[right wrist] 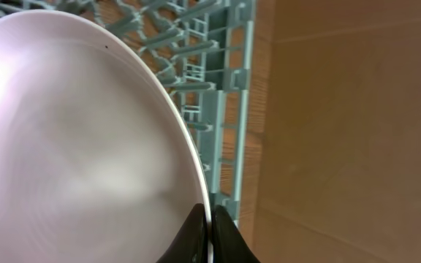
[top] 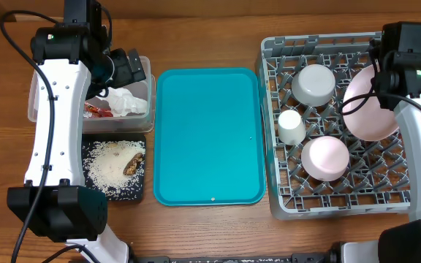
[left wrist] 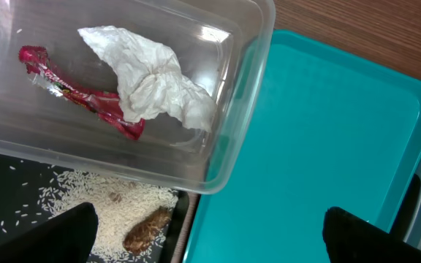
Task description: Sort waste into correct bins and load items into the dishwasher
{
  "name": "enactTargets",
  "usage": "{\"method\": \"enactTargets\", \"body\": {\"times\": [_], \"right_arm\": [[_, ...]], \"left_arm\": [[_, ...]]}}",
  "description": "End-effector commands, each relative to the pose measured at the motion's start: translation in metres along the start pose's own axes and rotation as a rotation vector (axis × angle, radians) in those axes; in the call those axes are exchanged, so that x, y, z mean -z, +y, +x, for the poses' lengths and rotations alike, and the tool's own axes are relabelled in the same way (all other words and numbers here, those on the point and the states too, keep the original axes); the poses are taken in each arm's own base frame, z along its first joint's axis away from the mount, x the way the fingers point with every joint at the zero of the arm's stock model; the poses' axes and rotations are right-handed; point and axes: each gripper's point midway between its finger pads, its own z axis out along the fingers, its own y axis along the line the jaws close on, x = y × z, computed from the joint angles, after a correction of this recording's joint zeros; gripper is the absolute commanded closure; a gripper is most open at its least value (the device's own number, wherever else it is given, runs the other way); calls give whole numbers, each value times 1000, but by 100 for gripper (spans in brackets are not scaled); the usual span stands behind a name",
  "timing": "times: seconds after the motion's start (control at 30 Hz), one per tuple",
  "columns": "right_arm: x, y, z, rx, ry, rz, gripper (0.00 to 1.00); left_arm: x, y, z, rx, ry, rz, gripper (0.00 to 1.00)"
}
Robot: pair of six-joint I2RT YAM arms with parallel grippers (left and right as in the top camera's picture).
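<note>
The clear tub (top: 148, 88) holds the red wrapper (left wrist: 79, 95) and the white napkin (left wrist: 156, 84). The black tray (top: 139, 191) holds rice grains (top: 108, 166) with a brown chunk (left wrist: 147, 231). My left gripper (left wrist: 209, 237) is open and empty, hovering over the tub's corner and the teal tray's edge. My right gripper (right wrist: 209, 234) is shut on the rim of the large pink plate (top: 370, 106), which stands tilted in the grey dish rack (top: 283, 208). The rack also holds the whitish bowl (top: 313, 83), white cup (top: 291, 126) and small pink bowl (top: 325, 158).
The teal serving tray (top: 209, 135) lies between the bins and the rack, with nothing on it. Wooden table surface (right wrist: 342, 131) runs along the rack's right side. Arm bases stand at the near edge.
</note>
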Motion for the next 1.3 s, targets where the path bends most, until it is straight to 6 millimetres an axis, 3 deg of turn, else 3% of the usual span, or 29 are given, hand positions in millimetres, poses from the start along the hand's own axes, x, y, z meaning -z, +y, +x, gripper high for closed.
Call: {"method": "enactTargets", "body": {"times": [0.0,0.27,0.47,0.93,1.27], "right_arm": [[4,-13,1,-21,7,52,96],[4,-9,5,-2,22,38,96],[4,7,3,13,2,-48,96],[5,19,-2,-59,-25,-120,96],[6,15,-5,-59,-34,-97,96]], "left_arm": [[2,2,0,10,-9,-9,0],[2,2,0,10,-8,-9,0],[2,2,0,10,-9,-9,0],[2,2,0,10,-9,-10,0],[2,2,0,10,-9,-9,0]]}}
